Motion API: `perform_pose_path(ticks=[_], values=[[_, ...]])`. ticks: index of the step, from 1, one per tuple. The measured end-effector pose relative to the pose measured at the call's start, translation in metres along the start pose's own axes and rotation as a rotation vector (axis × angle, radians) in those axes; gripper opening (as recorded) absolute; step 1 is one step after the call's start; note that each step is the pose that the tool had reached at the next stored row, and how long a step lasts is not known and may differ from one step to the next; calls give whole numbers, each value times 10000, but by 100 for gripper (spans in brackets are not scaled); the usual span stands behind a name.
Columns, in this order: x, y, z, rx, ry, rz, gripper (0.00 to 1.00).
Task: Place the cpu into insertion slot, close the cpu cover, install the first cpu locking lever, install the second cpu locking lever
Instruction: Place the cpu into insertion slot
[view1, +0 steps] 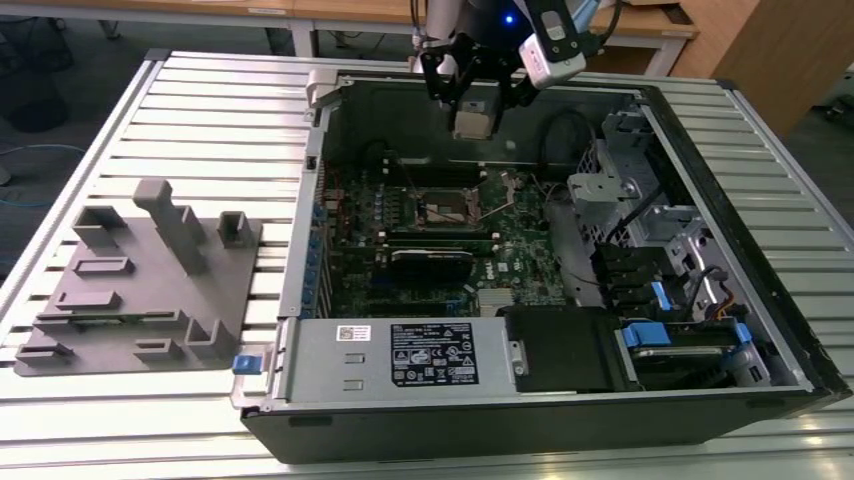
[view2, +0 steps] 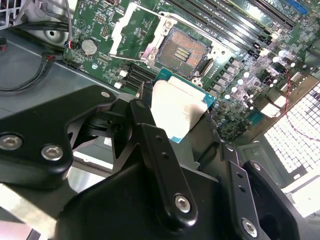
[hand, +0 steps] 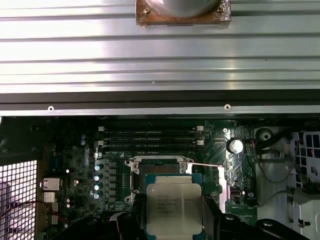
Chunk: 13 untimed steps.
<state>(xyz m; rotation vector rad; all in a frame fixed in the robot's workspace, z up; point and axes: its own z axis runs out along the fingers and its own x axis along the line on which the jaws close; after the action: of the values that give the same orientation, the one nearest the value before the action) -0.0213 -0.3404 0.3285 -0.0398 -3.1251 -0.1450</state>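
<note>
The gripper (view1: 477, 108) hangs inside the open case (view1: 694, 180), above the board (view1: 527, 250), closed on the cpu (view1: 477, 122). Its two black fingers (view2: 150, 132) pinch the chip by opposite edges, spread just as wide as the chip. In both wrist views the cpu (view2: 175, 107) (hand: 173, 205) sits between the fingers (hand: 134, 222), its dull silver top plain to see and a strip of green edge showing around it.

The slot (view2: 182, 52) lies below the gripper, just past the cpu's far edge, apart from the chip. Its dark square contact field is uncovered inside the silvery rim. The cover (view2: 120, 30) is swung open and lies to one side of the slot, off the socket. In the first wrist view the cpu hides the near part of the slot (hand: 160, 172).

Beyond the slot run the long black memory slots (hand: 150, 136). A coin cell (view2: 89, 46) sits on the board past the open cover. A white fan grille (view2: 295, 125) closes the case wall on the other side of the gripper.

In the exterior view the case lies on a slatted table (view1: 214, 100), with a power supply (view1: 400, 355) at its near end, well away from the gripper. A grey fixture (view1: 134, 280) rests on the table at the exterior view's left, outside the case
</note>
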Motion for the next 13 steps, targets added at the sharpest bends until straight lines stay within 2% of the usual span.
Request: perform_pose_path(ticks=[13], values=[[0, 0, 1, -45, 1, 0, 54]])
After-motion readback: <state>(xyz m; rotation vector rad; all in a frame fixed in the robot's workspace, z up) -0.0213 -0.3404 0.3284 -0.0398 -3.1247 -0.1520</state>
